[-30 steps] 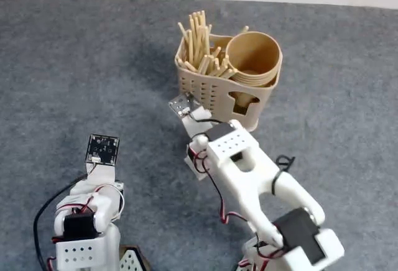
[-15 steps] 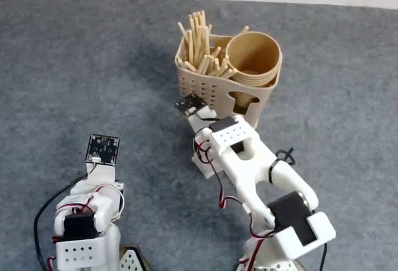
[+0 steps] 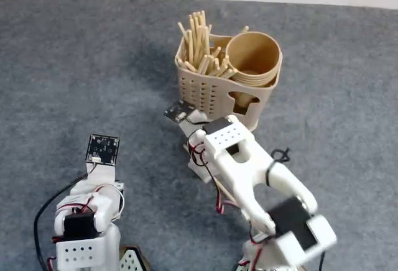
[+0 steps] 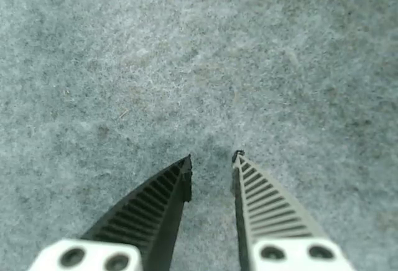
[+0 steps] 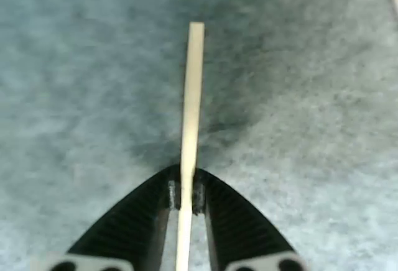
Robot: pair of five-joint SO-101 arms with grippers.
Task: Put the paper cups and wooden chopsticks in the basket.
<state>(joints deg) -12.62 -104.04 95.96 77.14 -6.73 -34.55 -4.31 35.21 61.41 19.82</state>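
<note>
The right pincer [image 5: 185, 191] grips a pale wooden chopstick [image 5: 193, 84] at 7 o'clock from the beige plastic basket [image 3: 211, 97]; the left pincer [image 4: 211, 162] stands open.

High view: overhead, whole table [image 3: 74, 66]. Wrist views: close, facing down at same table past jaws.

Your left arm [image 3: 79, 221] sits folded low at the near left, with the wrist camera [image 3: 102, 149] at its front. The left gripper [image 4: 211, 159] points down, jaws a little apart with nothing between them. Your right arm [image 3: 249, 178] stretches forward from the near right. The right gripper [image 5: 185, 190] is pinched tight on a chopstick [image 5: 193, 91] that sticks out past the fingertips.
</note>
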